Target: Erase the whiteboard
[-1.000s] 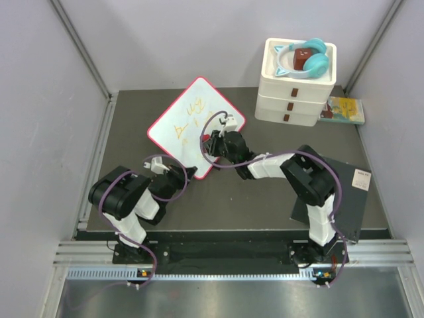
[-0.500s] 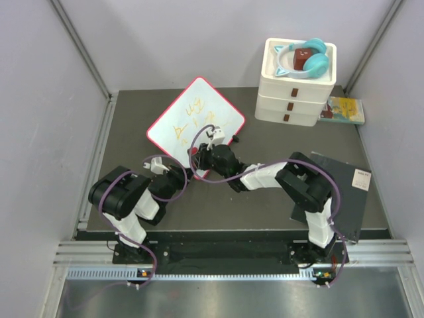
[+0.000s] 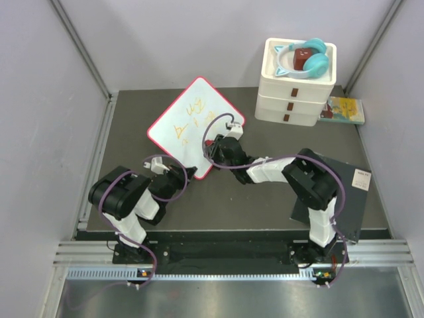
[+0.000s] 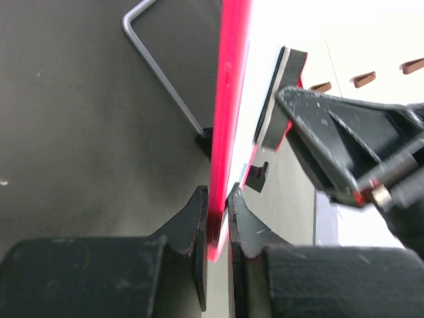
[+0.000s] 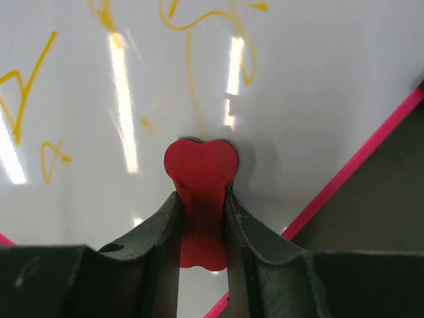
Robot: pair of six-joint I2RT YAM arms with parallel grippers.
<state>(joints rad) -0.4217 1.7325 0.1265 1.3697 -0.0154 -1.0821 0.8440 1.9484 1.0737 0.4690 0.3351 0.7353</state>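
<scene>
The whiteboard (image 3: 192, 122), white with a pink-red rim and yellow scribbles, stands tilted on the dark table. My left gripper (image 3: 192, 173) is shut on its near corner; the left wrist view shows the red rim (image 4: 225, 132) pinched between the jaws. My right gripper (image 3: 211, 147) is shut on a red heart-shaped eraser (image 5: 201, 179) and presses it against the board's lower right part, just below the yellow scribbles (image 5: 192, 73). The eraser's dark pad (image 4: 278, 99) also shows in the left wrist view, flat on the board.
A white drawer stack (image 3: 296, 83) with teal headphones (image 3: 306, 58) stands at the back right. A yellow-green book (image 3: 343, 109) lies beside it. A dark grey flat sheet (image 3: 344, 192) lies at the right. A thin wire stand (image 4: 159, 66) props the board from behind.
My right gripper with the eraser swung down-left across the board half a second ago, then came back up-right. The left gripper and the board have not moved.
</scene>
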